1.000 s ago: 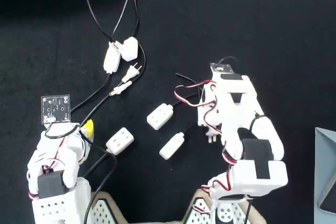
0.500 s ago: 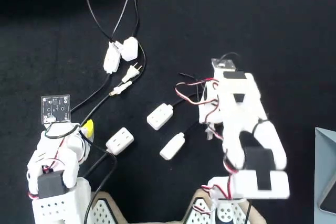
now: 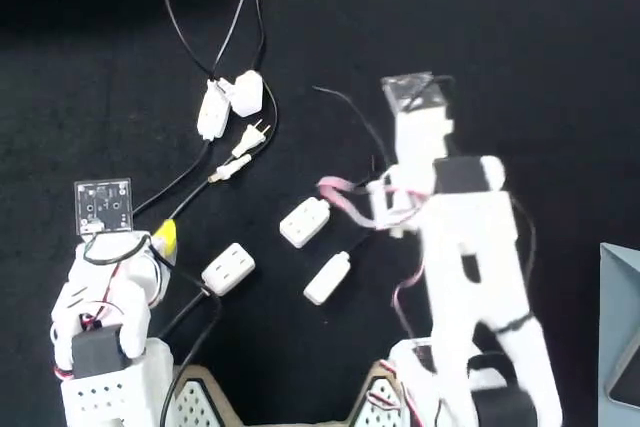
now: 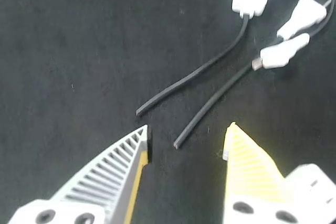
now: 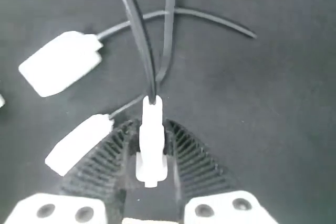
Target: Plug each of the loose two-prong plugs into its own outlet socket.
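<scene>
right gripper [image 5: 151, 128] is clamped tight on a white plug [image 5: 151, 153], cord [image 5: 137, 35] running out ahead. it is held mid-frame in the high view, just right of the upper socket [image 3: 305, 222] and lower socket [image 3: 327, 278]. left gripper [image 4: 186, 132] sits lower left, fingers spread, holding nothing. the prongs are hidden; recommend confirming they face the chosen socket's slots before closing in. the sockets lie loose and would likely slide — push straight along the socket's length, slowly, cord kept clear.
</scene>
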{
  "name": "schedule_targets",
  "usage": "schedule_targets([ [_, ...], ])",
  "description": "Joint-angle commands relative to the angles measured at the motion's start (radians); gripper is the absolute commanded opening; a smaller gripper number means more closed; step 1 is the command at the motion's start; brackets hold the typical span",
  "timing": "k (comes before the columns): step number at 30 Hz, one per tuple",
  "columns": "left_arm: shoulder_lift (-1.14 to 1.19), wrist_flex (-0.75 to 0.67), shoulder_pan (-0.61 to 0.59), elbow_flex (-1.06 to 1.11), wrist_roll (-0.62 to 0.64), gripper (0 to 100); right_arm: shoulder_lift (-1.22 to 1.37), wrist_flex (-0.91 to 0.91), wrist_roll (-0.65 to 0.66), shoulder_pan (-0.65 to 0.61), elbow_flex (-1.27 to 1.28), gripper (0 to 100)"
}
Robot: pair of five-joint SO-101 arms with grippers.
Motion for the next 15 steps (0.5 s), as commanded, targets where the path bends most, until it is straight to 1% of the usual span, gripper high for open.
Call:
schedule_targets([
  [1, -0.006, -0.074, 0.002, -0.015, 0.068, 24, -0.111, -0.052, 0.0, -0.107, 0.047, 1.2],
  [5, -0.006, -0.118, 0.002, -0.007, 0.112, 23, -0.182, -0.19, 0.005, -0.167, 0.173, 1.1],
  [7, -0.006, -0.114, 0.002, -0.004, 0.118, 23, -0.18, -0.255, 0.005, -0.17, 0.243, 1.1],
  [9, -0.006, -0.114, 0.002, 0.016, 0.118, 23, -0.162, -0.279, 0.006, -0.167, 0.305, 1.1],
  [13, -0.006, -0.121, 0.002, 0.068, 0.112, 23, -0.09, -0.281, 0.008, -0.092, 0.344, 1.1],
  [15, -0.006, -0.121, 0.002, 0.074, 0.11, 23, -0.039, -0.282, 0.038, -0.048, 0.344, 1.1],
])
